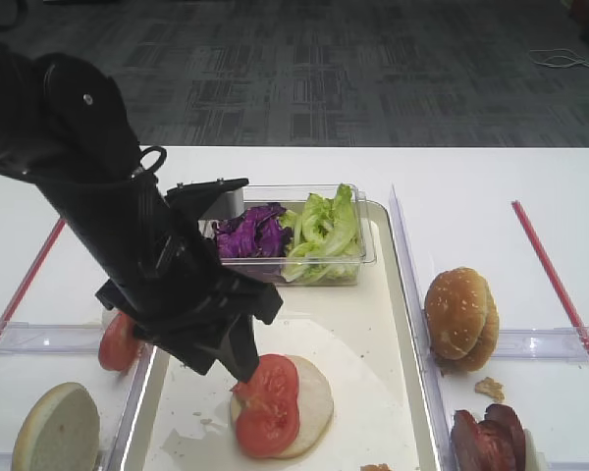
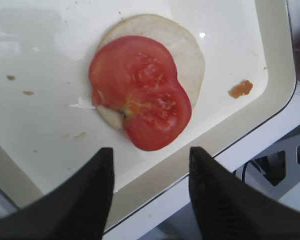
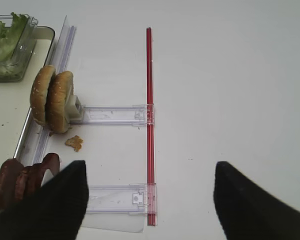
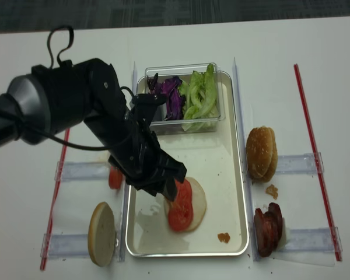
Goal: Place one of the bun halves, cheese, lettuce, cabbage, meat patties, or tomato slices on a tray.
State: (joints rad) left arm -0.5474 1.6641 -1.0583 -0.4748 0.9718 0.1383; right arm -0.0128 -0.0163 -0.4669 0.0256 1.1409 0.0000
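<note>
Hovering over the large rectangular cream-white tray with the silvery raised rim [image 4: 236,192], my left gripper [image 2: 151,165] has its jaws spread apart with nothing between them. Directly ahead of the fingertips, at 12 o'clock in the left wrist view, two overlapping bright red tomato slices [image 2: 140,90] lie on a pale cream flat-faced bun half [image 2: 187,47], which rests on the tray floor. I judge the placement step complete for this item: the slices sit free of the fingers and are supported by the bun.

My right gripper [image 3: 150,200] is also spread wide and empty, parked over bare white table well apart from the tray.

Stock remaining outside the tray:
- Golden-brown sesame-speckled bun halves [image 4: 261,153], standing on edge at 3 o'clock of the tray.
- Dark reddish-brown meat patties [image 4: 267,227], at 4 o'clock of the tray.
- One further red tomato slice [image 4: 115,178] and a pale bun half [image 4: 101,233], at 9 and 8 o'clock.

A small clear plastic tub [image 4: 219,119] at the tray's 12 o'clock end holds dark purple shredded cabbage [image 4: 170,98] and light green ruffled lettuce [image 4: 199,96]. I see no cheese, though part of the tray is masked by my left arm.

Next action, as I judge it: retract the left gripper clear of the stack.
</note>
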